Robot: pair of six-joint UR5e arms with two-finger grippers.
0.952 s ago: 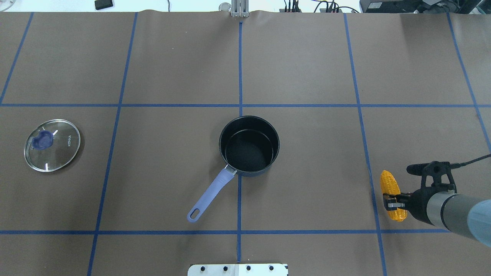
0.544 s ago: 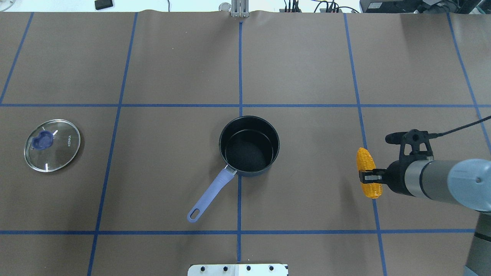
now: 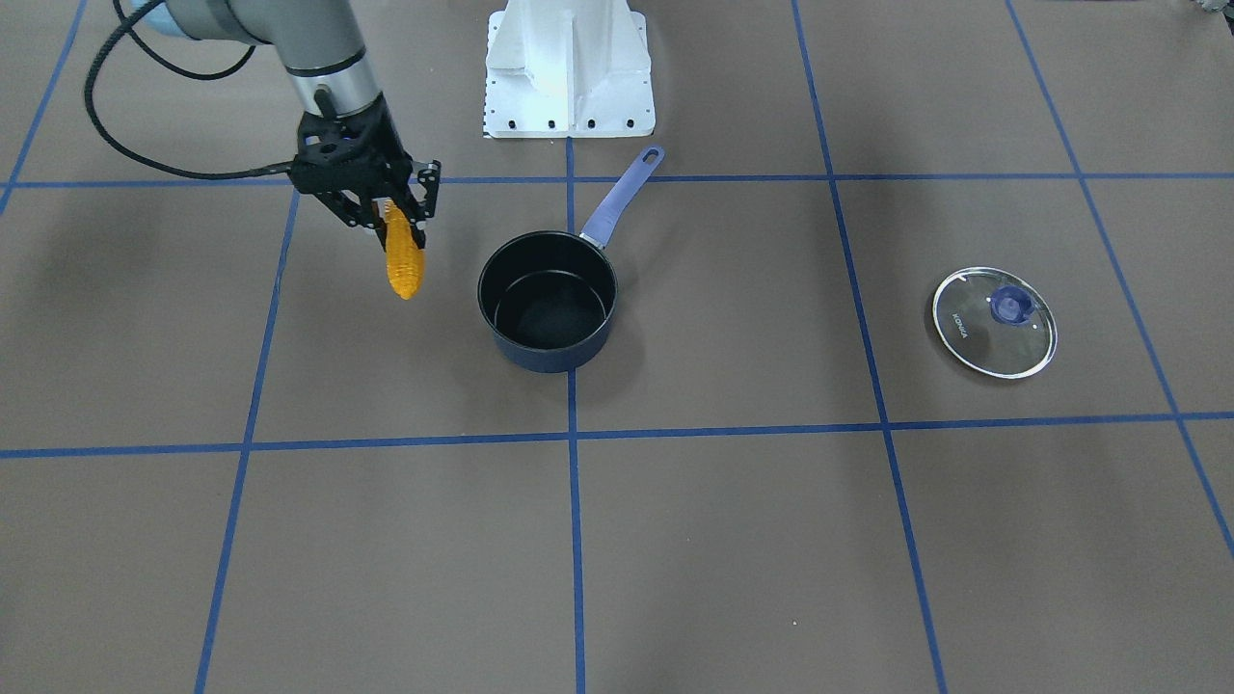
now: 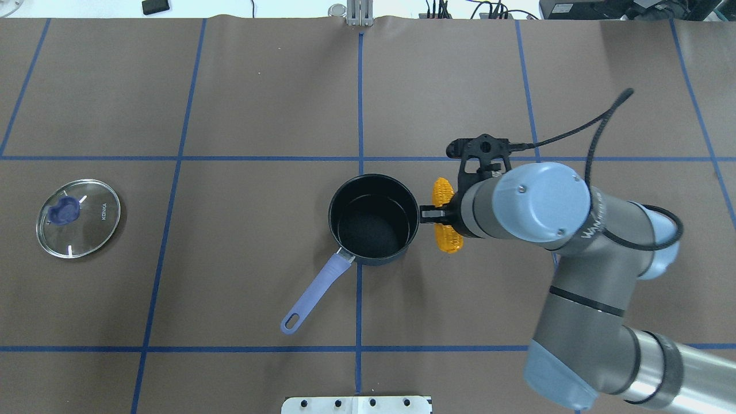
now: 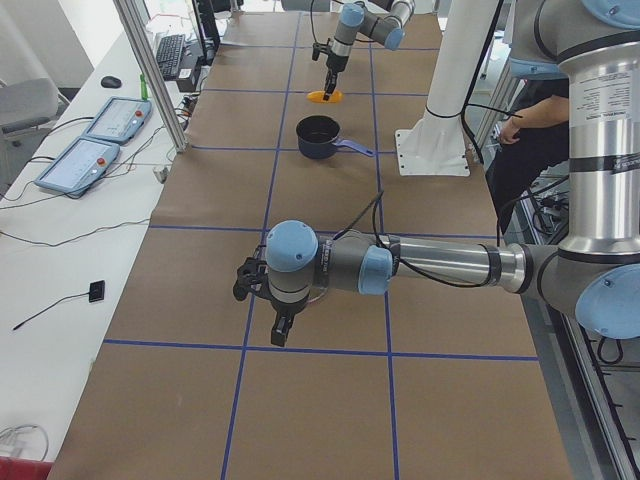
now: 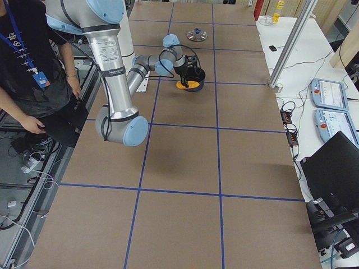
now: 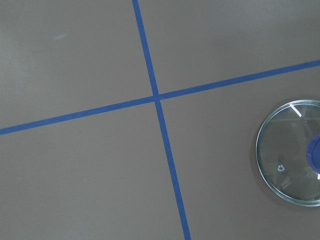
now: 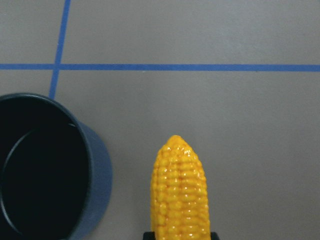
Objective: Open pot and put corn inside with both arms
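The dark blue pot [image 4: 374, 218] stands uncovered at the table's middle, its lilac handle [image 4: 313, 296] pointing toward the robot. Its glass lid [image 4: 78, 217] with a blue knob lies flat far to the left; the left wrist view [image 7: 292, 152] shows it too. My right gripper [image 4: 443, 215] is shut on the orange-yellow corn [image 4: 443, 192] and holds it above the table, just right of the pot's rim. The right wrist view shows the corn [image 8: 181, 195] beside the pot [image 8: 95, 175]. My left gripper [image 5: 280, 325] hovers near the lid; I cannot tell whether it is open.
The white base mount [image 3: 569, 72] stands at the robot's edge behind the pot's handle. Blue tape lines [image 4: 359, 103] divide the brown table cover. A person [image 6: 33, 84] stands beside the table near the robot's base.
My right arm has carried the corn left and away from the robot, from the table's right side to beside the pot's right rim. Pot and lid have not moved.
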